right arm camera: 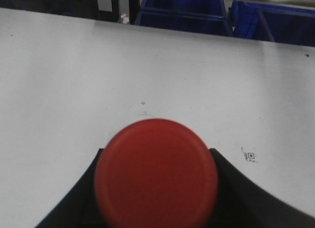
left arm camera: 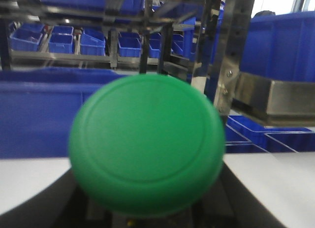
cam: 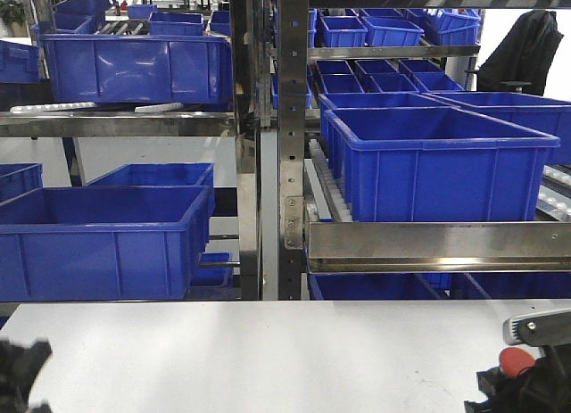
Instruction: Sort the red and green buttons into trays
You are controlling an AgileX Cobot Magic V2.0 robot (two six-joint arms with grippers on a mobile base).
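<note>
Red dome button (right arm camera: pixel 156 181) clamped in right gripper (right arm camera: pixel 156 161) | green dome button (left arm camera: pixel 146 144) clamped in left gripper (left arm camera: pixel 147 201) | white tabletop (right arm camera: pixel 74 65), blue plastic crates (cam: pixel 428 163) | bases hidden

A round green plastic button cap (left arm camera: pixel 146 144) and a round red plastic button cap (right arm camera: pixel 156 174) are seen. Deep plastic crates (cam: pixel 428 168) are coloured blue.

No legible text; small square printed mark (right arm camera: pixel 250 155) on white table (right arm camera: pixel 147 65), unreadable.

L gripper (cam: pixel 18 373) low, bottom-left edge, jaws clamped on green button (left arm camera: pixel 146 144). R gripper (cam: pixel 526 386) low, bottom-right, jaws clamped on red button (right arm camera: pixel 156 176).
</note>
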